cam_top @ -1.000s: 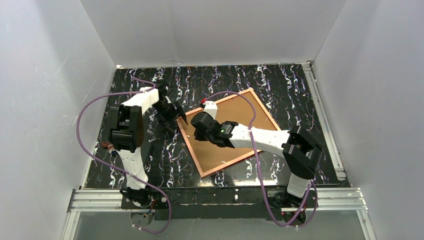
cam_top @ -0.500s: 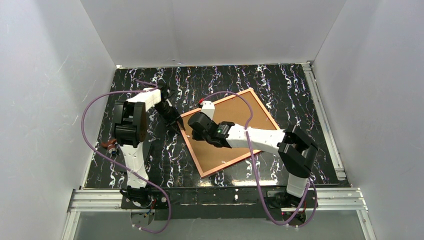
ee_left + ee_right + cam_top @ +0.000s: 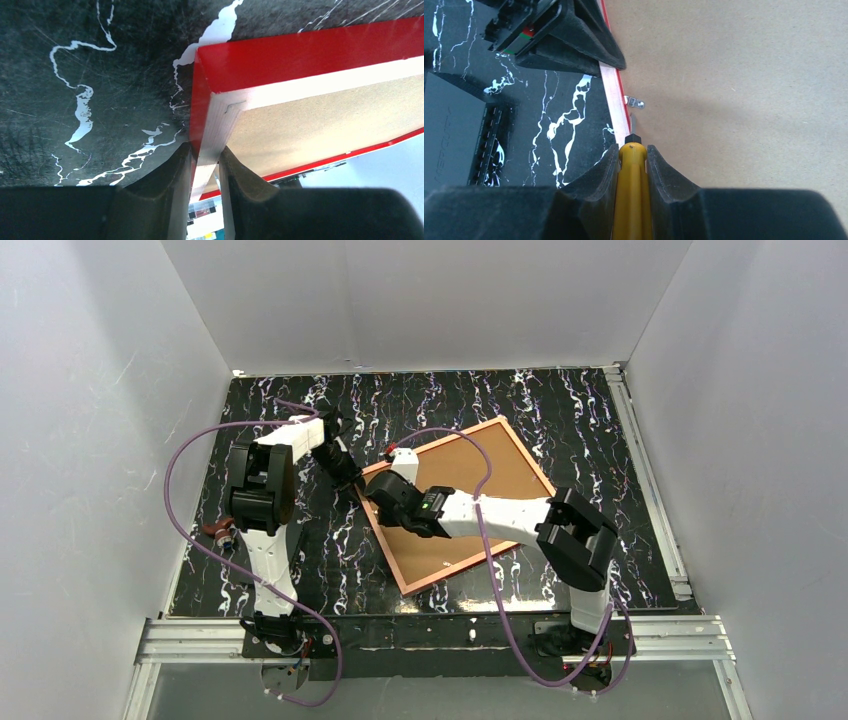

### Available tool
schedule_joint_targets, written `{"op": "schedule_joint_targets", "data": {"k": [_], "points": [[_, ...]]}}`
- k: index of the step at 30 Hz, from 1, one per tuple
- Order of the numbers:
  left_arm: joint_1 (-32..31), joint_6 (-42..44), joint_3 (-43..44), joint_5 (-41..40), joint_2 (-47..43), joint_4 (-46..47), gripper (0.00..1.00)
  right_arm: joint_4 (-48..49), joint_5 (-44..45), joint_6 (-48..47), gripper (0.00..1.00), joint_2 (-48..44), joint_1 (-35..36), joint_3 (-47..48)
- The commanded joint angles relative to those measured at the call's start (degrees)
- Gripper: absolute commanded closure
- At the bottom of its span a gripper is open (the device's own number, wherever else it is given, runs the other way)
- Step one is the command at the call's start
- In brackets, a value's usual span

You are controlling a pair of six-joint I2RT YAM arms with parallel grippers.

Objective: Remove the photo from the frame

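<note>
Having just closed our left hand (image 3: 205, 151) on the rim of the frame (image 3: 300, 50), we should turn the tab (image 3: 636, 103) aside gently with the screwdriver (image 3: 631, 200) clenched in our right hand (image 3: 632, 150).

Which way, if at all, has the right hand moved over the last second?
Yes: the right hand has shifted left over the unmoved frame, toward its left rim.
</note>
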Motion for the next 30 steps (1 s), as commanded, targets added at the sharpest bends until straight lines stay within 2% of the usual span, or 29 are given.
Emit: {"op": "schedule_joint_targets", "data": {"k": [1, 15, 25, 30], "points": [[0.2, -0.7, -0.5, -1.3, -0.9, -7.9, 1.00, -0.1, 2.3, 0.7, 0.99, 1.0, 0.8, 3.8], [0.2, 0.7, 0.5, -2.2, -0.5, -10.0, 1.00, -0.4, 5.7, -0.4, 0.99, 3.8, 0.6, 5.6], [-0.2, 1.5, 1.2, -1.7, 0.0, -11.6, 1.00, -7.4, 13.1, -4.1, 0.99, 8.3, -0.4, 12.7], [-0.2, 1.9, 1.7, -2.7, 0.1, -12.1, 1.00, -6.0, 12.3, -6.9, 0.99, 4.9, -0.5, 12.0]]}}
